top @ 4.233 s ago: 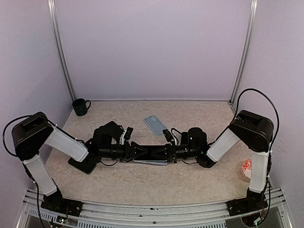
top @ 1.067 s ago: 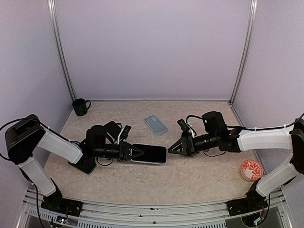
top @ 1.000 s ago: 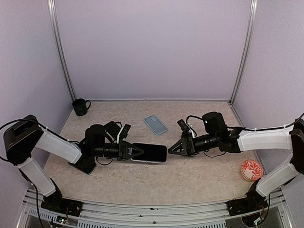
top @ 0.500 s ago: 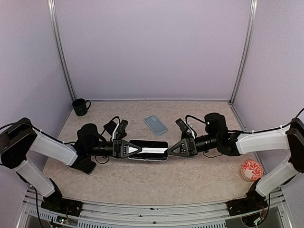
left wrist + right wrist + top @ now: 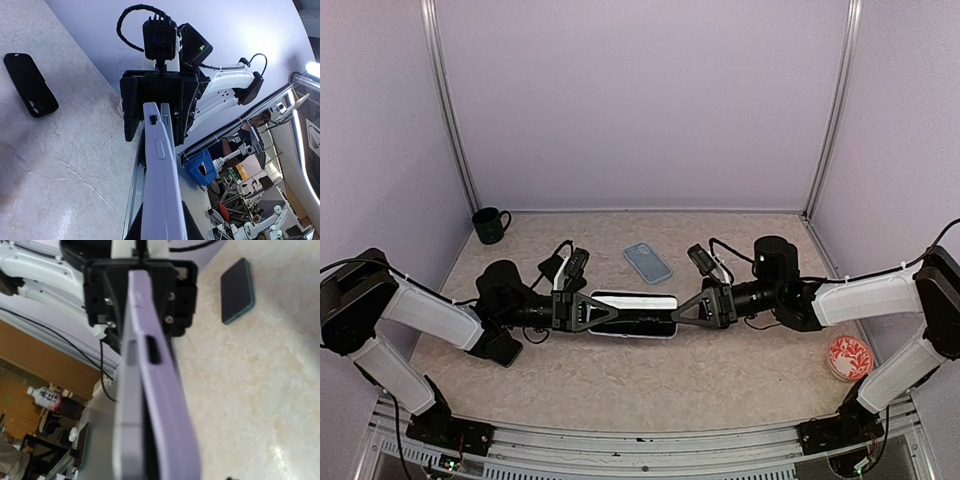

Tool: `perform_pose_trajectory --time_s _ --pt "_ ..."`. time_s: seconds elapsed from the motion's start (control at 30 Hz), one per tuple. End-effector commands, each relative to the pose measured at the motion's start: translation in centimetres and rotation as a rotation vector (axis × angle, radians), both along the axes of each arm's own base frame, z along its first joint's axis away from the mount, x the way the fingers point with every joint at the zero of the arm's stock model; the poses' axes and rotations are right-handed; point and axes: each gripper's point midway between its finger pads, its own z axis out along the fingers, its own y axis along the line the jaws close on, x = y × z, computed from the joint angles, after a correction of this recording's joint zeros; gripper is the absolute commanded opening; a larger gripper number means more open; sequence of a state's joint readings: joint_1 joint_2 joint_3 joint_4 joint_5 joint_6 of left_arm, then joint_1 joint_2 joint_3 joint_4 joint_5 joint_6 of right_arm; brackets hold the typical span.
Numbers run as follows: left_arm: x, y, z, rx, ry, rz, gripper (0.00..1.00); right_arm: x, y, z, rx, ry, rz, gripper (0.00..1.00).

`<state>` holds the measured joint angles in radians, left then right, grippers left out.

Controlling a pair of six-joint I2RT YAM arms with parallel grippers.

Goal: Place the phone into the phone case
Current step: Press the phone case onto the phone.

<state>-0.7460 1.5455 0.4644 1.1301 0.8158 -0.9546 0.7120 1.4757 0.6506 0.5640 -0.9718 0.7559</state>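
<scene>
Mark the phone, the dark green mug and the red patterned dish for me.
phone (image 5: 634, 313): top external view, its dark middle.
dark green mug (image 5: 489, 227): top external view, its body.
red patterned dish (image 5: 849, 357): top external view, its centre.

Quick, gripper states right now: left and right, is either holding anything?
left gripper: shut on the phone, holding one end.
right gripper: jaws around the phone's other end; cannot tell whether it is clamped.

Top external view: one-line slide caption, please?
Left gripper and right gripper bracket an edge-up lavender smartphone; light-blue phone case lies behind.
</scene>
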Motion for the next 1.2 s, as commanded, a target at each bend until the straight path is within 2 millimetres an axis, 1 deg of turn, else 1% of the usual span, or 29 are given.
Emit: perform_pose_trajectory --time_s 0.0,0.23,0.47,0.77,1.07,1.17 --pt "-0.4 -0.1 2.0 -0.066 -0.071 -0.019 0.00 -0.6 0.1 0.8 0.050 -0.012 0.042 0.50" --pt "-0.4 -0.2 1.8 -0.062 -0.068 -0.020 0.00 -1.2 0.4 1.0 0.065 -0.019 0.072 0.35" --pt "-0.4 -0.1 1.5 -0.058 -0.064 -0.016 0.00 -1.8 0.6 1.3 0.072 -0.031 0.090 0.28" --pt "-0.1 -0.2 0.8 -0.037 -0.049 -0.002 0.00 -1.9 1.0 1.2 0.065 -0.027 0.095 0.18" --pt "0.1 -0.2 0.4 -0.017 -0.045 0.009 0.00 -1.7 1.2 0.8 0.048 -0.016 0.089 0.10" --pt "0.4 -0.2 0.1 -0.003 -0.044 0.019 0.02 -1.3 1.3 0.3 0.019 -0.006 0.069 0.08"
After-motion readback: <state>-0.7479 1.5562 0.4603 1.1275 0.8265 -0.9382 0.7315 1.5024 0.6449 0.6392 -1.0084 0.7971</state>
